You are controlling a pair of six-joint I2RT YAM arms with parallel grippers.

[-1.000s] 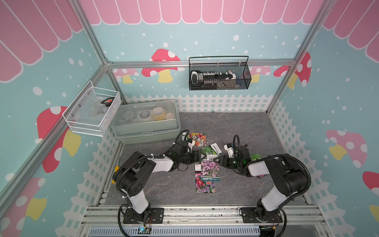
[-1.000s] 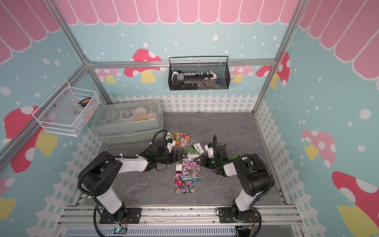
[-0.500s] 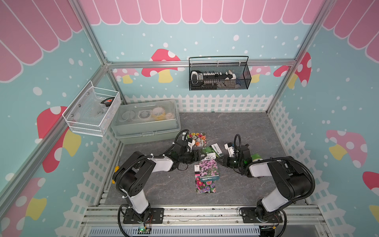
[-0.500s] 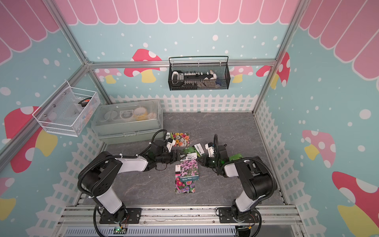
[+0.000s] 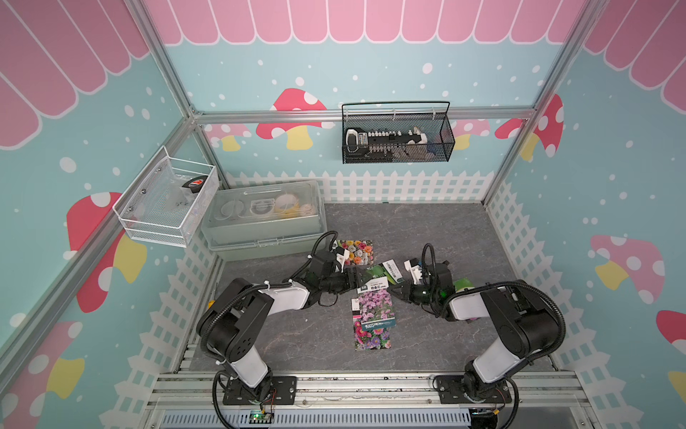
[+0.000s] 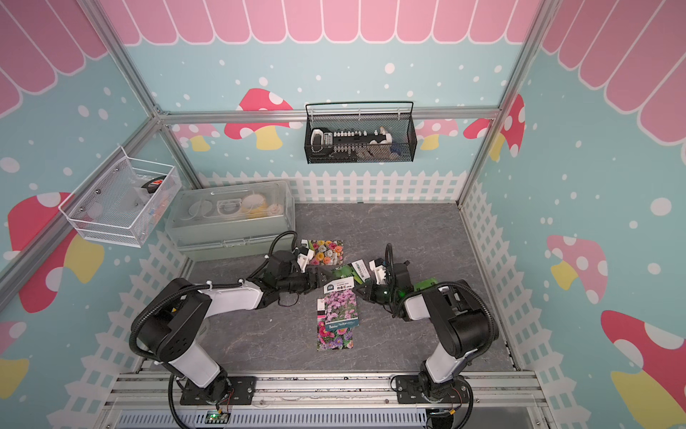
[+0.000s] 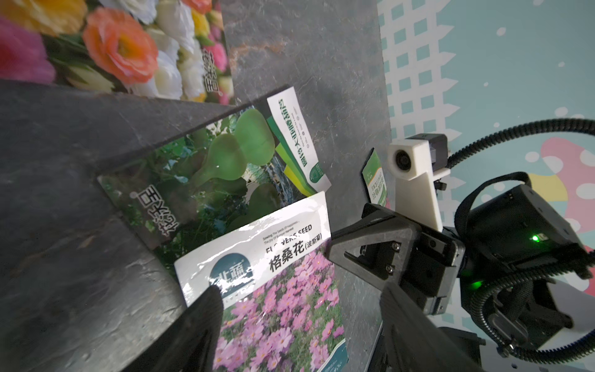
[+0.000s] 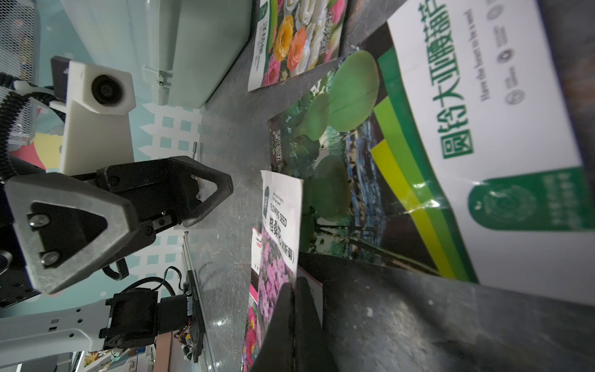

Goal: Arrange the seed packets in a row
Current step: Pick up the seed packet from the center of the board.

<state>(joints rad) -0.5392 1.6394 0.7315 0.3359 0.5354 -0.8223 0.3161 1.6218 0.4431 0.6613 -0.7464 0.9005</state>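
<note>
Between the clenched tips of my right pincer (image 5: 396, 292) sits an edge of the pink cosmos packet (image 5: 373, 308); my left pincer (image 5: 355, 284) gapes opposite, over the gourd packet (image 5: 375, 272). If dragged, that glossy edge may slip, or overlapped corners snag.

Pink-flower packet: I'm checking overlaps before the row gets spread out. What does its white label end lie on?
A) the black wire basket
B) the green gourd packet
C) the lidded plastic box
B: in the left wrist view the pink-flower packet lays its white label end over a corner of the green gourd packet.
</note>
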